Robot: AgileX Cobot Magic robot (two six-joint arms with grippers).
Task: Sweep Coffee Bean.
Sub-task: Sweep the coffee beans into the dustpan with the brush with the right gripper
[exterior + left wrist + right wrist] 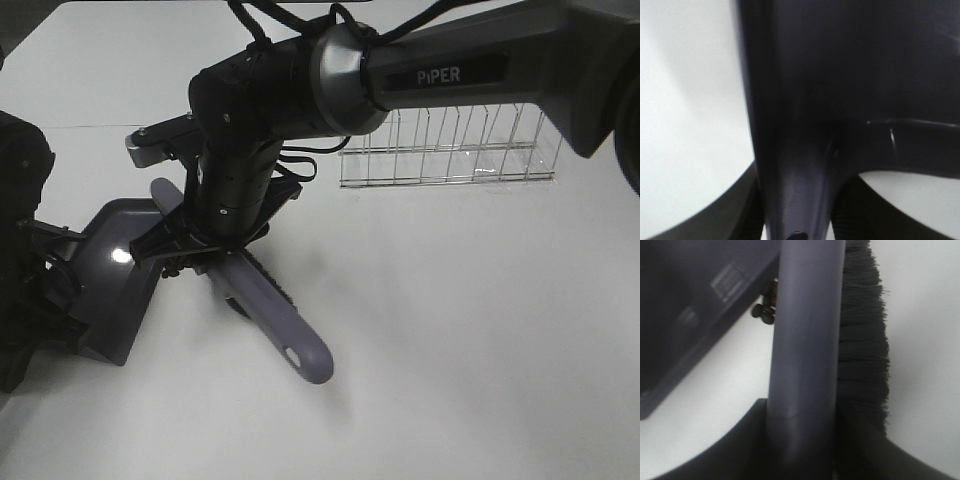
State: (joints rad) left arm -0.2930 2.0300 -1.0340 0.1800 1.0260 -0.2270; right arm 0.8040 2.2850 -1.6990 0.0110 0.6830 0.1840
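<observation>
A grey-purple brush (285, 330) lies slanted on the white table, bristles away from a grey dustpan (115, 270) at the left. My right gripper (205, 248) reaches across and is shut on the brush handle (805, 340), with the black bristles (862, 340) beside it. A few coffee beans (765, 307) lie at the dustpan's lip (690, 315), partly hidden by the handle; the high view shows them just below my right gripper. My left gripper (50, 295) is shut on the dustpan handle (800, 200).
A wire rack (445, 150) stands at the back right of the table. The right arm's thick link (450, 70) spans the top of the high view. The white table (480, 350) stretches to the right and front.
</observation>
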